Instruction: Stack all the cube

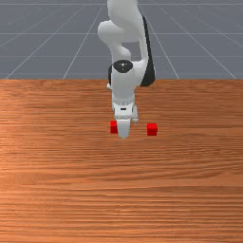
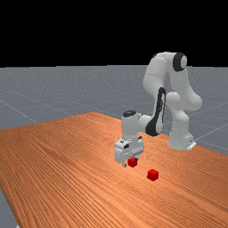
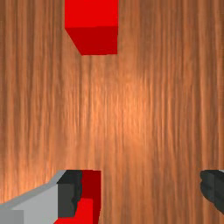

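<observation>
Orange-brown table (image 1: 57, 190), grained; grey floor (image 1: 42, 42), pale-lined; black backdrop (image 2: 67, 31); gripper (image 2: 130, 162) fingers apart.

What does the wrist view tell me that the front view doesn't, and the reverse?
Wrist view adds: the gripper is open, one finger overlapping the nearer cube, which lies off the middle of the gap.
Front view adds: the white arm and grey floor beyond the table.
Shared: two red cubes, apart and unstacked, on wood, the nearer one partly hidden.
</observation>
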You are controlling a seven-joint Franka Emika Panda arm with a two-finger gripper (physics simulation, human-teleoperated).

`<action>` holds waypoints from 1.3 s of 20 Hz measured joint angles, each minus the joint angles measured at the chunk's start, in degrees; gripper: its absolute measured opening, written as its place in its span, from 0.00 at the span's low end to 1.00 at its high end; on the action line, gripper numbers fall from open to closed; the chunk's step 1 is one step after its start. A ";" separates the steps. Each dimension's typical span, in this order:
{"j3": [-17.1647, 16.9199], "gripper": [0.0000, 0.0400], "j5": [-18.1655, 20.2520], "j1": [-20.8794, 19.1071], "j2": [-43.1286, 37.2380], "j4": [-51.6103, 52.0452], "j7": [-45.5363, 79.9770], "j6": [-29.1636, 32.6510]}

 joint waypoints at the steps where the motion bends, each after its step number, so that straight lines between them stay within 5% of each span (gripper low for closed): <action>1: 0.01 1.00 0.01 0.00 -0.59 -0.14 0.00 -0.42; 6: 0.85 1.00 1.23 -0.84 -3.45 -4.90 -1.26 0.83; 10: -1.44 1.00 -2.09 1.17 -4.64 -7.14 1.68 1.78; 15: -0.78 1.00 -0.09 -3.67 -4.52 -6.91 -5.82 1.68; 26: -1.36 1.00 -0.38 -2.57 0.81 -5.46 -3.87 4.86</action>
